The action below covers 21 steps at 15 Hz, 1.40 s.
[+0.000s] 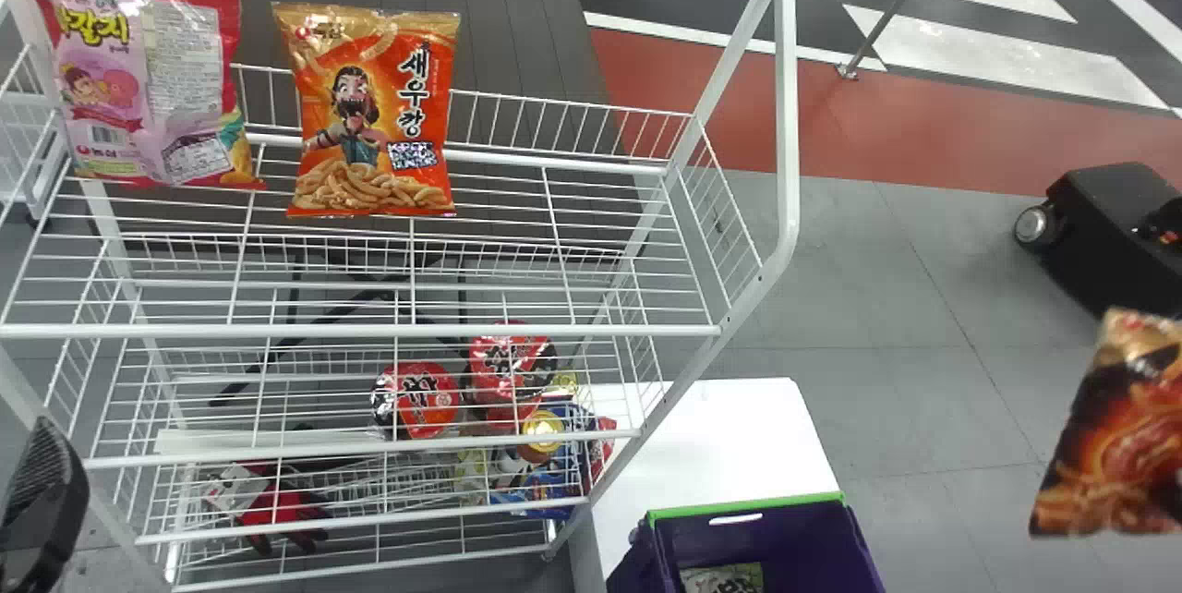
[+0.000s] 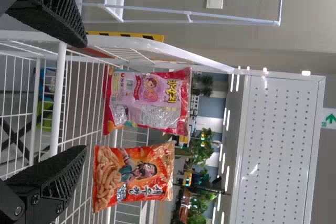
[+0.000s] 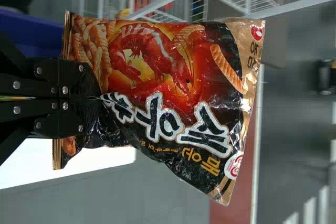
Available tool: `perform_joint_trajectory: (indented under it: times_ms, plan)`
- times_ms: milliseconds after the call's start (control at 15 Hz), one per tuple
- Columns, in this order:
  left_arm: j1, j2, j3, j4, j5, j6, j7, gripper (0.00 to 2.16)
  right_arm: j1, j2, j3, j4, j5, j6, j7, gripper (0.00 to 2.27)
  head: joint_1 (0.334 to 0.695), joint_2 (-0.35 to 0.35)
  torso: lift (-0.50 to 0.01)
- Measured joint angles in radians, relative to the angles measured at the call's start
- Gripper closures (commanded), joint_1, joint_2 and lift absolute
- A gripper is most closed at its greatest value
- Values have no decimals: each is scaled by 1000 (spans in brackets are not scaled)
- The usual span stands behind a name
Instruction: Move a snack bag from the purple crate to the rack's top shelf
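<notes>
1 black-and-orange glossy foil snack bag [image 3: 173, 93] juts beyond my right flat-fingered black tool [image 3: 97, 98], pinched near its bottom end; probably light, soft, slippery, so I'd squeeze gently there.

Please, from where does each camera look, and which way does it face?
Head view: on the head, facing forward and down at the white wire rack and purple plastic crate; one black finger shows.
Left wrist view: on the left wrist, facing across the rack; the open left pincer shows.
Right wrist view: on the right wrist, looking along the right pincer at its shiny black-and-orange snack bag.
Head and left wrist views share the pink bag and orange bag.
</notes>
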Motion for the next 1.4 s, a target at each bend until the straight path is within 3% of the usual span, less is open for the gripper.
perform_joint_trajectory:
  times_ms: [400,733,933,1000,1400]
  plan:
    - [5,4,-31,-13,-30,9,12,137,-258,65,11,-189,-147,263,0,1528,695,-350,0]
    - [18,7,-65,-24,-77,18,44,137,-306,181,149,-224,-272,264,-14,1524,695,-350,0]
    - [19,8,-83,-16,-95,28,56,137,-308,261,287,-281,-278,260,-101,1528,695,-350,0]
    - [18,7,-87,-13,-100,30,60,137,-308,272,330,-296,-278,258,-128,1528,695,-350,0]
    - [15,10,-103,1,-113,34,79,137,-292,280,641,-326,-239,131,-329,1524,695,-212,0]
